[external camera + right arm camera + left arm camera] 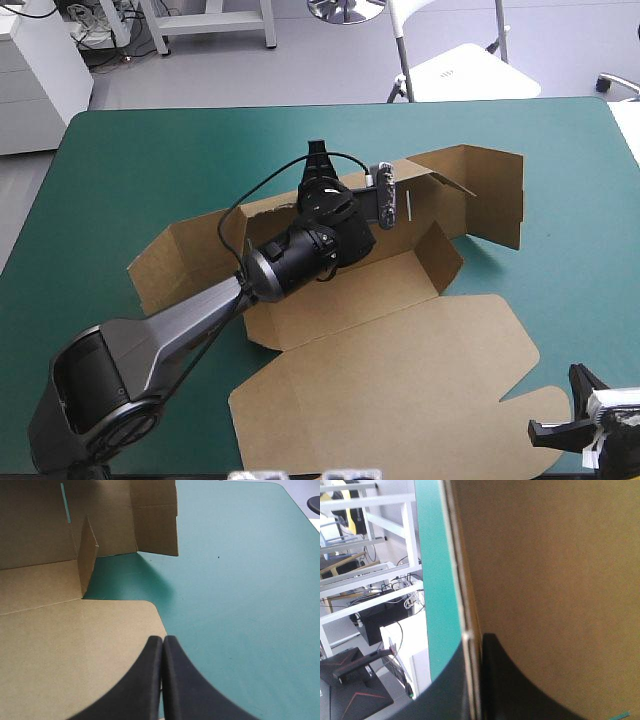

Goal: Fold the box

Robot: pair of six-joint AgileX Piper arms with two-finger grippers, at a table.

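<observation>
Teal-green cover, smooth, bearing the brown box: matt cut board at centre, walls part-raised, round-cornered lid flat toward 5 o'clock. My left pincer clamps its 12 o'clock wall; my right pincer, closed empty, lies at 5 o'clock.

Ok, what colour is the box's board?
Plain brown, no print; the box shows best in the high view.

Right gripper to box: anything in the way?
Nothing visible. The right gripper, shut and empty, hangs just off the flat lid of the box; only bare teal-green cover lies between them. The left gripper is shut on the far wall.
</observation>
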